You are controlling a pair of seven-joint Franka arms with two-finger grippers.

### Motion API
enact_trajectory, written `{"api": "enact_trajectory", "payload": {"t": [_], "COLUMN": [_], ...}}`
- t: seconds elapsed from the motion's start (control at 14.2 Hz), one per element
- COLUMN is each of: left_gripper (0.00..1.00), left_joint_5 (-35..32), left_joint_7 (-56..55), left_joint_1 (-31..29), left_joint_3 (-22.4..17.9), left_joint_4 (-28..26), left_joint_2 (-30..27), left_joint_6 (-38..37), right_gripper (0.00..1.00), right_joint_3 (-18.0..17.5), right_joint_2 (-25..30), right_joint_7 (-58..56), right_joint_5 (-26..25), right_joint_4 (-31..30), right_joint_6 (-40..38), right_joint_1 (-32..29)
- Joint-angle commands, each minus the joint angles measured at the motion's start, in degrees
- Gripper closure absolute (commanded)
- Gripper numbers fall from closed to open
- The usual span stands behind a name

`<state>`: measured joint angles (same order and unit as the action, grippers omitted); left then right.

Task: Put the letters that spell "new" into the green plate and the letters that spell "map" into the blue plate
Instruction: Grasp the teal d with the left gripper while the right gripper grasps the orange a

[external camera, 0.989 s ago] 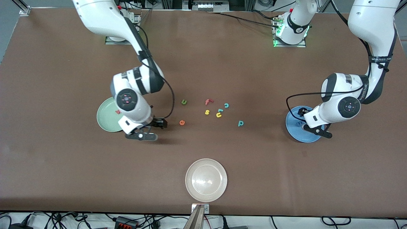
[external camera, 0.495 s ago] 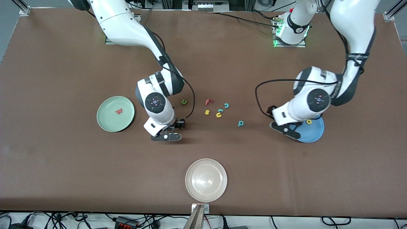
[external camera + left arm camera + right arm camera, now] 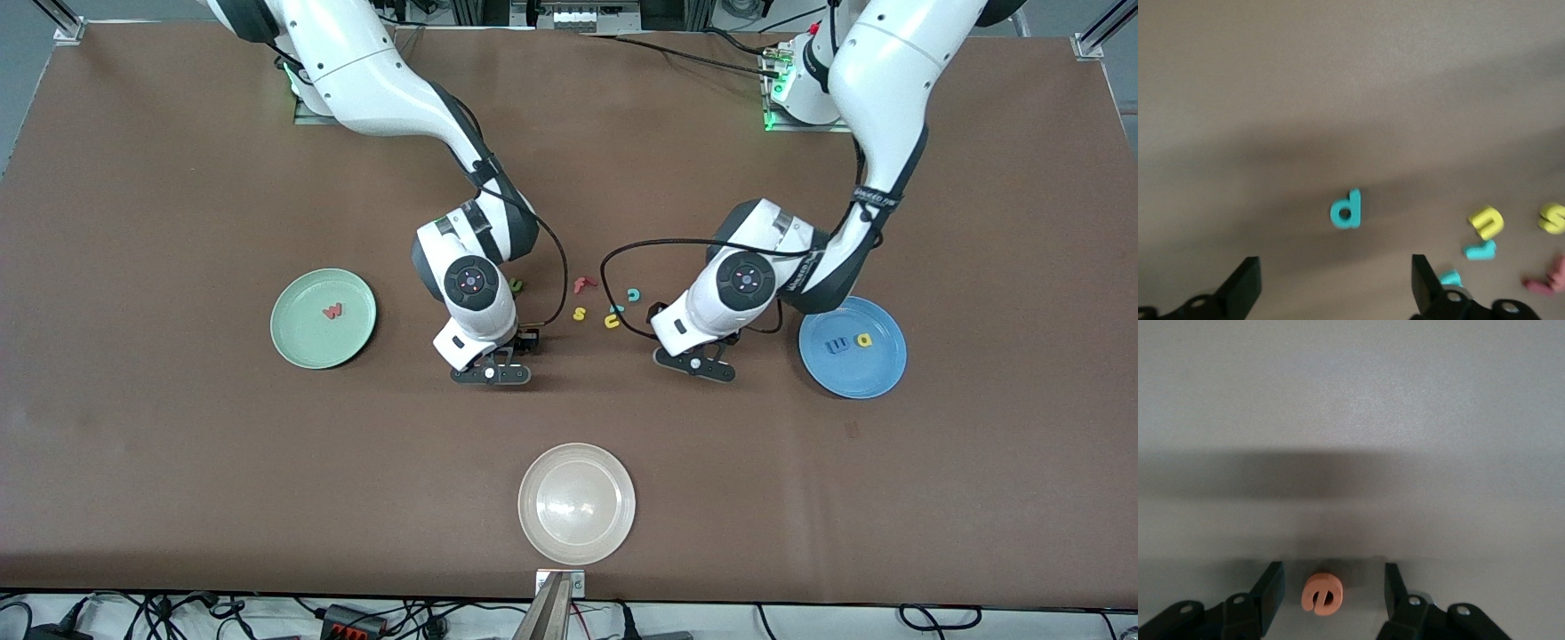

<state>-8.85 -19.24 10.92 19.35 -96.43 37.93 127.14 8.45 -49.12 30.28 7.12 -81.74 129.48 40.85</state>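
The green plate (image 3: 302,342) lies toward the right arm's end and holds the pinkish-red w (image 3: 332,311). The blue plate (image 3: 853,378) lies toward the left arm's end with the blue m (image 3: 836,346) and yellow a (image 3: 863,339) in it. My right gripper (image 3: 493,360) (image 3: 1331,590) is low over the orange e (image 3: 1321,593), open, a gap on each side of the letter. My left gripper (image 3: 698,356) (image 3: 1335,287) hangs open and wide over the teal p (image 3: 1346,209). The dark green n (image 3: 516,285) peeks out beside the right arm.
Loose letters lie between the two grippers: a red f (image 3: 582,284), a yellow s (image 3: 579,313), a yellow u (image 3: 612,321) and a teal c (image 3: 633,294). A whitish translucent plate (image 3: 576,542) sits near the table's front edge.
The right arm swung from the green plate to the e and its jaws narrowed around it. The left arm left the blue plate and came over the p.
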Motion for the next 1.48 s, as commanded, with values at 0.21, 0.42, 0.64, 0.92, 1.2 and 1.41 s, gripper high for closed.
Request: {"api": "enact_trajectory", "payload": {"t": [0.21,0.42,0.64,0.92,1.2,1.41], "left_gripper": [0.40,0.49,0.75,0.96,0.97,0.97], "left_joint_5": [-2.8,-2.8,-2.9,-5.8,-5.9,-5.9], "left_joint_7": [-2.8,-3.4,-3.4,-3.3,-1.9,6.8], "left_joint_1": [0.8,0.9,1.3,0.8,-2.3,-7.5], "left_joint_3": [-0.5,-0.5,-0.5,-0.6,-0.5,-0.5], "left_joint_4": [1.6,1.3,1.3,1.4,2.3,2.3], "left_joint_2": [4.6,5.7,5.8,5.7,-0.7,-5.3], "left_joint_6": [4.2,5.1,5.7,4.9,-6.6,-14.0], "right_gripper": [0.40,0.40,0.40,0.45,0.47,0.47], "right_joint_3": [0.0,-0.7,-0.8,-1.5,-1.5,-1.4], "right_joint_2": [-0.6,-0.5,-0.5,-0.6,-0.6,-0.6], "right_joint_7": [1.2,2.2,2.2,2.1,1.6,1.5], "right_joint_5": [1.1,1.1,1.1,1.7,4.7,3.8], "right_joint_4": [1.6,1.5,1.4,1.2,1.1,1.0], "right_joint_6": [-0.7,-1.7,-1.9,-2.0,-2.1,-2.6], "right_joint_1": [0.3,0.2,0.2,-0.2,-0.2,-0.2]}}
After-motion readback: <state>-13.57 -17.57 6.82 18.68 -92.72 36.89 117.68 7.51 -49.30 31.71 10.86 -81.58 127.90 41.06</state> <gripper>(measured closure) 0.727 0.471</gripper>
